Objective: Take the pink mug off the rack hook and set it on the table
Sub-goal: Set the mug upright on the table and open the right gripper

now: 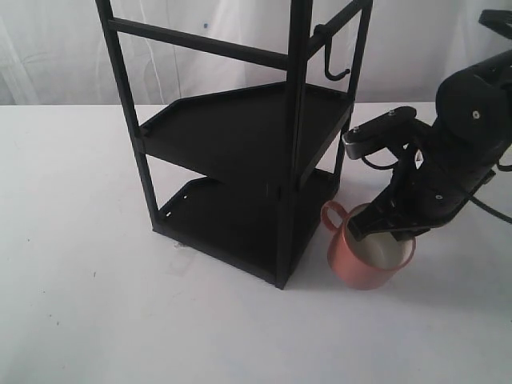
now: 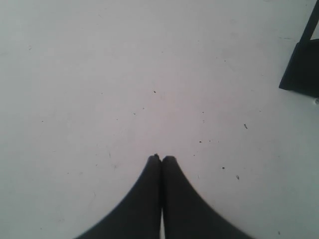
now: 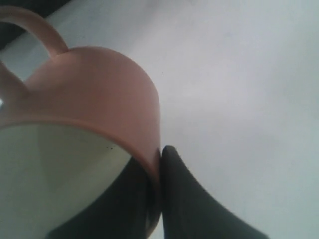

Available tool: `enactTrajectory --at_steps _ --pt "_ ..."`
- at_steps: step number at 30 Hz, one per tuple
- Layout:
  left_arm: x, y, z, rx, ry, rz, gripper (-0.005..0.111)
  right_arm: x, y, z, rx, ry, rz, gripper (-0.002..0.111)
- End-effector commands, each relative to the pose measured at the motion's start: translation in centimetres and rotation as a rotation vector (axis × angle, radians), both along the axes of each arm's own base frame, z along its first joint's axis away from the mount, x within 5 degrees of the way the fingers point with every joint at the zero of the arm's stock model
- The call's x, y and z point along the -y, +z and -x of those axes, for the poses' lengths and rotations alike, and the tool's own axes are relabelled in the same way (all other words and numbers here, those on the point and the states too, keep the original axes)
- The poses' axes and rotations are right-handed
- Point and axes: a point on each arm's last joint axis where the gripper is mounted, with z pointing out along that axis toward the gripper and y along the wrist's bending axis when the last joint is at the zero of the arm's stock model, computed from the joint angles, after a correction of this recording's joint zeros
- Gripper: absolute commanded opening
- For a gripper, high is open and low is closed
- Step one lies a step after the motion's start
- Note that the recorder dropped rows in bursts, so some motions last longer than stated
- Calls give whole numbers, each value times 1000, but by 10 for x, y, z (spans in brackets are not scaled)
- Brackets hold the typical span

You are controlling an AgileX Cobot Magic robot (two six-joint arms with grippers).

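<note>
The pink mug (image 1: 370, 256) hangs tilted from my right gripper above the white table (image 1: 96, 320), just right of the rack's base, its loop handle toward the rack. My right gripper (image 1: 390, 228) is shut on the mug's rim, one finger inside the cream-white bowl and one outside. The right wrist view shows the pink mug (image 3: 94, 94) with its wall pinched at my right gripper (image 3: 158, 157). The rack hook (image 1: 334, 66) hangs bare from the top bar. My left gripper (image 2: 161, 158) is shut on nothing above the bare table (image 2: 124, 74); it is out of the exterior view.
The tall black shelf rack (image 1: 240, 144) with two trays stands mid-table, its corner foot (image 2: 301, 69) showing in the left wrist view. White curtain behind.
</note>
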Motion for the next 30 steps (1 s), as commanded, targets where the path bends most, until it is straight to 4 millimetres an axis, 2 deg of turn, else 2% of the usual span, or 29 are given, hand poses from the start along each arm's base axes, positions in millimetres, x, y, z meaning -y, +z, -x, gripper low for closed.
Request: enactTrajectory --at_steps 1,17,25,30 --pt "0 -1 0 2 -6 3 0 -1 -4 -5 0 1 2 5" --pt "0 -1 0 2 -6 3 0 -3 -3 -9 47 -5 -27 5" --pt "0 -1 0 2 -6 3 0 -4 -13 -8 41 -14 -38 5" --pt "0 -1 0 2 -6 3 0 -5 -26 -11 0 -17 -23 5"
